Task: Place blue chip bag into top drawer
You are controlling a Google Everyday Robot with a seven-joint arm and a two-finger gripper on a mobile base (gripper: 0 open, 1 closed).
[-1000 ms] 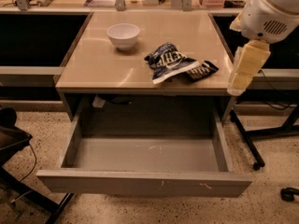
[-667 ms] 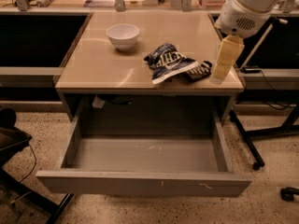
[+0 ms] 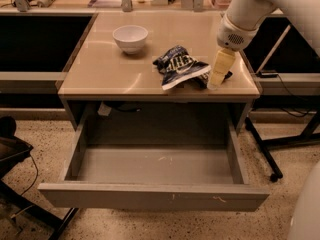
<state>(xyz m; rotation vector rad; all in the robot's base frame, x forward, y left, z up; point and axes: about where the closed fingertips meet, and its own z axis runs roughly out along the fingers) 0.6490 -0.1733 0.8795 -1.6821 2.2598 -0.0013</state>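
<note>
The blue chip bag [image 3: 179, 67] lies crumpled on the beige table top [image 3: 105, 71], right of centre, with white lettering and a white edge facing the front. My gripper [image 3: 219, 74] hangs from the white arm at the bag's right end, low over the table near its right edge. A dark bit of packaging shows just behind it. The top drawer [image 3: 155, 196] is pulled out wide below the table. Its scuffed grey bottom holds nothing.
A white bowl [image 3: 130, 38] stands on the table at the back left of the bag. Dark table frames and cables stand on the right floor [image 3: 272, 159]. A black object [image 3: 10, 149] sits at the lower left. Clutter lines the far bench.
My arm has moved left and down, from beyond the table's right edge to the right end of the bag. The bag, bowl and drawer have not moved.
</note>
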